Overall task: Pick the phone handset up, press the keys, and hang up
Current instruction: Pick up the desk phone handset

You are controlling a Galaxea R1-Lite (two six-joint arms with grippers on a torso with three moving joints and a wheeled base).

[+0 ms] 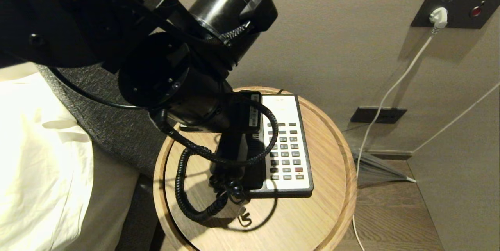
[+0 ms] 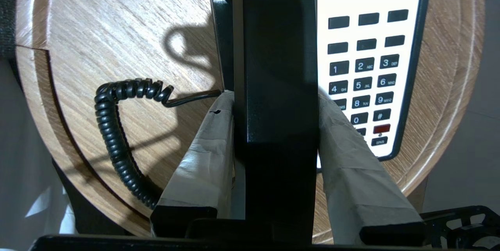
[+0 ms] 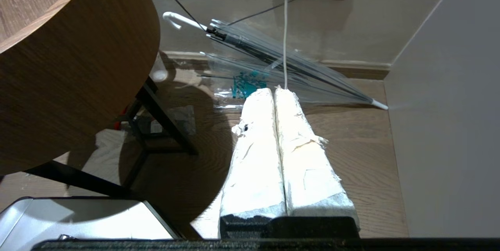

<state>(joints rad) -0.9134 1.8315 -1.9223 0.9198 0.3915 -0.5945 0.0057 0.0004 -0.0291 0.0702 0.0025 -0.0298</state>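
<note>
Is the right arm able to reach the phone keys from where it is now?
Probably not yet: the right gripper hangs shut beside the table. The keys themselves lie uncovered.

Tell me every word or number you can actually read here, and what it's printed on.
"1", "2", "3", "4", "5", "6", "8", "9", "0", "#": keys on the phone base.
Tiny letters beside the digits and on the lowest key: only partly readable, such as "ABC", "DEF" and "MNO".
Barcode sticker on the left arm: unreadable.

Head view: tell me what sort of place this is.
Probably a hotel bedroom: a corded desk phone on a round wooden side table, white bedding beside it, and a clear umbrella on the floor.
</note>
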